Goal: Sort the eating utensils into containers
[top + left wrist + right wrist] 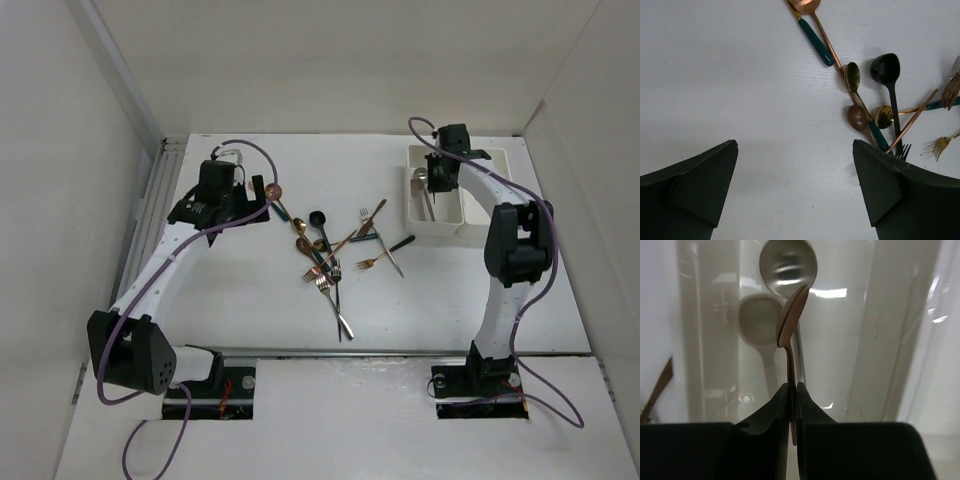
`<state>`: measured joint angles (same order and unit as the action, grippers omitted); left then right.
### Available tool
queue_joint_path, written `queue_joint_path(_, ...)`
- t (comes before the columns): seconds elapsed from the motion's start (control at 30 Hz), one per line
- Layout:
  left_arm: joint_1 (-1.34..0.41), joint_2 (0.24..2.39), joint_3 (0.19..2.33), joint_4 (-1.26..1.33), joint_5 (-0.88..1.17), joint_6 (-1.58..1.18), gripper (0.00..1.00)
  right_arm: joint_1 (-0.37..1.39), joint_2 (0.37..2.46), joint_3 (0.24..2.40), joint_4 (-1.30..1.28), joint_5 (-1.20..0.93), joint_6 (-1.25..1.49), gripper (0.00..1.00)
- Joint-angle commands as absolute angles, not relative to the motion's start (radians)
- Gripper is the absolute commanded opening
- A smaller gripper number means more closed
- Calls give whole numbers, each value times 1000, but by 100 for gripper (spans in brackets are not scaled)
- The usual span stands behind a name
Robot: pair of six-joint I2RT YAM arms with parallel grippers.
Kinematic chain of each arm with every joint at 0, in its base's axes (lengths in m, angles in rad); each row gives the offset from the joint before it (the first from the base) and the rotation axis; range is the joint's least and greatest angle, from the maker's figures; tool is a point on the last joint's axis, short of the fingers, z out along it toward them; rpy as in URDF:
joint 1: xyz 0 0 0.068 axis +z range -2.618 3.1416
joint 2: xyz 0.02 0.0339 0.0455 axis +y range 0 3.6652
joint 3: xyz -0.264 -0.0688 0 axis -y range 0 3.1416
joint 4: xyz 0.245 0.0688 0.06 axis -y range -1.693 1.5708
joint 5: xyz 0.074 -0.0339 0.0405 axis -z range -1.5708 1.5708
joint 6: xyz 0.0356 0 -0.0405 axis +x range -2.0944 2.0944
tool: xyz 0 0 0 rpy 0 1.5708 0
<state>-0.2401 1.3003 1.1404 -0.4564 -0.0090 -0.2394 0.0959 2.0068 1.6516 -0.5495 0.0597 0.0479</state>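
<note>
The eating utensils (330, 255) lie in a loose pile at mid-table: gold, copper and silver forks and spoons, several with dark handles. My left gripper (258, 198) is open and empty at the pile's left end, next to a copper spoon with a copper handle (274, 192). In the left wrist view my left gripper (795, 165) hangs over bare table, with that spoon (815, 35) and a black spoon (887, 70) ahead. The white containers (480, 225) stand at the back right. My right gripper (792, 390) is shut on a copper spoon (791, 320), held edge-on over the left bin, where a silver spoon (788, 262) lies.
White walls enclose the table on three sides. A slotted rail (160, 200) runs along the left edge. The right bin (492, 175) sits close to the right arm's elbow (515, 240). A copper handle tip (657, 390) shows at the left in the right wrist view.
</note>
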Motion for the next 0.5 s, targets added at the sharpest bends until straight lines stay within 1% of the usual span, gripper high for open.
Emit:
queue_joint_path(0.0, -221, 1229, 1134, -422, -52, -201, 99, 107, 2023, 1718, -618, 74, 15, 16)
queue_joint_path(0.03, -212, 1229, 1134, -422, -63, -201, 99, 107, 2023, 1718, -618, 58, 15, 26)
queue_joint_path(0.07, -198, 1229, 1134, -413, -63, -201, 99, 107, 2023, 1718, -618, 58, 15, 53)
queue_joint_path(0.1, -198, 1218, 1134, -413, -63, -192, 99, 107, 1999, 1718, -629, 58, 15, 64)
queue_joint_path(0.17, -189, 1218, 1123, -413, -63, -192, 99, 107, 1948, 1686, -612, 67, 5, 78)
queue_joint_path(0.2, -189, 1218, 1123, -413, -63, -192, 99, 124, 1910, 1662, -563, 52, -17, 87)
queue_joint_path(0.23, -189, 1218, 1114, -404, -63, -192, 99, 136, 1822, 1637, -537, 52, -72, 91)
queue_joint_path(0.33, -189, 1207, 1104, -384, -54, -202, 99, 233, 1665, 1534, -476, 28, -203, 96)
queue_joint_path(0.37, -178, 1198, 1092, -374, -43, -202, 99, 268, 1643, 1516, -476, 12, -225, 98)
queue_joint_path(0.4, -169, 1198, 1092, -374, -43, -202, 99, 349, 1643, 1505, -492, 12, -235, 98)
queue_joint_path(0.47, -158, 1198, 1092, -365, -43, -202, 99, 446, 1672, 1505, -607, 41, -188, 96)
